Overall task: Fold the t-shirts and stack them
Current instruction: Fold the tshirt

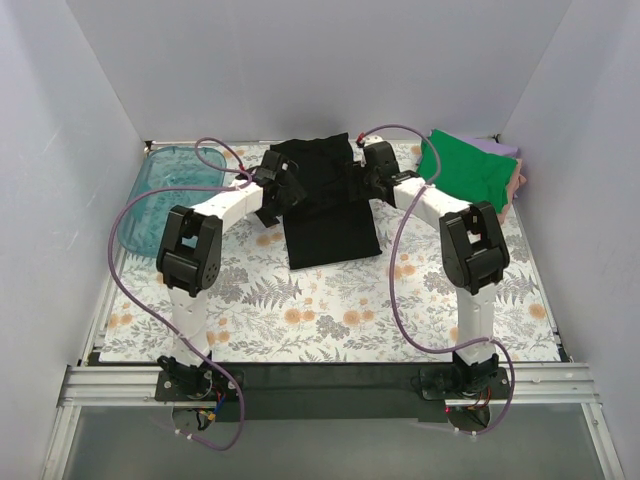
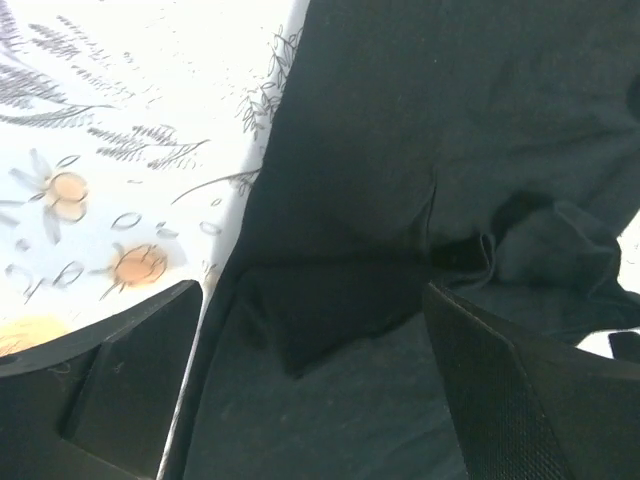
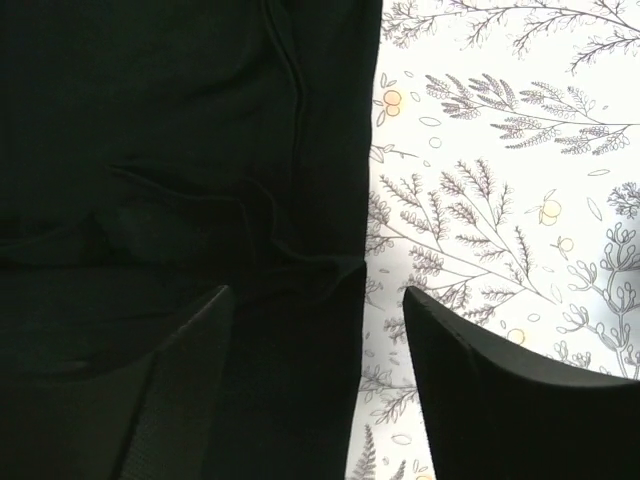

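The black t-shirt (image 1: 325, 205) lies partly folded at the middle back of the table, a narrow panel reaching toward me. My left gripper (image 1: 277, 190) is open over its left edge; the left wrist view shows the black cloth (image 2: 400, 180) between the spread fingers (image 2: 130, 370). My right gripper (image 1: 372, 180) is open over its right edge; the right wrist view shows the cloth's edge (image 3: 300, 300) between the spread fingers (image 3: 500, 400). The green t-shirt (image 1: 465, 165) lies on a pile at the back right, with lilac (image 1: 500, 150) and pink (image 1: 516, 180) cloth showing under it.
A translucent teal tray (image 1: 165, 195) lies at the back left. The floral tablecloth (image 1: 330, 310) covers the table. White walls close in the left, back and right sides. Purple cables loop beside both arms.
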Controlling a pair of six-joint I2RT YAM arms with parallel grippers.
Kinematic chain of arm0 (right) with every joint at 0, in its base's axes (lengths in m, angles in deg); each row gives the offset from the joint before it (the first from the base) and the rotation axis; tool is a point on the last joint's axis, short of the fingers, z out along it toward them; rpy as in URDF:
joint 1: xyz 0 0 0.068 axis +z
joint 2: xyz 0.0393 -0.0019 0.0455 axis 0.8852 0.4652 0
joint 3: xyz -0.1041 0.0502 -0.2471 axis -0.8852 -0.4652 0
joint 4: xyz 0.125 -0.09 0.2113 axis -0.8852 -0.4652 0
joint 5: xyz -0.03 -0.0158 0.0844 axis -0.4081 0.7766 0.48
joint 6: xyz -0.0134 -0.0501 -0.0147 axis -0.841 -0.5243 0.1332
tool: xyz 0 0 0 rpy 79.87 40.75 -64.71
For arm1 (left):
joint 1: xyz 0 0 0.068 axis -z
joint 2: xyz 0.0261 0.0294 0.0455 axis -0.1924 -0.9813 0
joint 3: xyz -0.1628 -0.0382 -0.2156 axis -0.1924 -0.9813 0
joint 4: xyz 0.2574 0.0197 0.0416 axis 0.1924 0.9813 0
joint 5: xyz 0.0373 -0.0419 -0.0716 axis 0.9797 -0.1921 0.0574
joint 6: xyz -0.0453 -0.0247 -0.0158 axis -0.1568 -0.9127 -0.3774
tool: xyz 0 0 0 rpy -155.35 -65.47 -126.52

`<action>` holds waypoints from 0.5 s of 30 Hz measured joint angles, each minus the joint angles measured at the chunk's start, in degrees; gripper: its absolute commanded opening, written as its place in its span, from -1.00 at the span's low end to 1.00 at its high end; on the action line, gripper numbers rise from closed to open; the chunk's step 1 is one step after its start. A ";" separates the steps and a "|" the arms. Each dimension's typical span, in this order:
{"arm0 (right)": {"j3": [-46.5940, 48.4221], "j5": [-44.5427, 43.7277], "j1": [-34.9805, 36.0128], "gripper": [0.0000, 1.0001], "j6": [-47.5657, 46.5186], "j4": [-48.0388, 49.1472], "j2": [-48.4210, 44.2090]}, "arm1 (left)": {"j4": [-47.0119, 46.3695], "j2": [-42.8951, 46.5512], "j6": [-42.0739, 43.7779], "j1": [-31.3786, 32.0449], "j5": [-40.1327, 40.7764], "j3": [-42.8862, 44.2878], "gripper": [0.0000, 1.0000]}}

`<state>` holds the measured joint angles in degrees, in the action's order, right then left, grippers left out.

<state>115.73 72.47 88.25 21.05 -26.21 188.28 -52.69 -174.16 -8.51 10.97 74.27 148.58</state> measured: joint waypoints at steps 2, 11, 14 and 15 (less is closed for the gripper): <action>-0.79 0.37 -0.02 0.66 0.09 -0.46 -1.70 | 0.17 1.55 0.00 -0.09 0.31 -1.07 0.86; -13.27 12.46 -0.02 0.97 2.86 -0.46 -19.47 | -3.26 14.23 1.38 0.42 -3.78 -11.04 0.90; -13.51 17.31 -0.02 0.97 3.76 0.11 -18.97 | -5.35 14.60 2.03 1.38 -6.62 -12.35 0.91; -13.33 18.71 -0.02 0.97 4.20 0.42 -18.01 | -5.84 14.45 2.16 1.66 -7.50 -12.74 0.91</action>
<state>102.40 91.18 88.23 25.24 -25.80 170.27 -58.53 -159.71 -6.35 12.63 66.77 135.84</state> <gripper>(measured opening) 0.983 0.950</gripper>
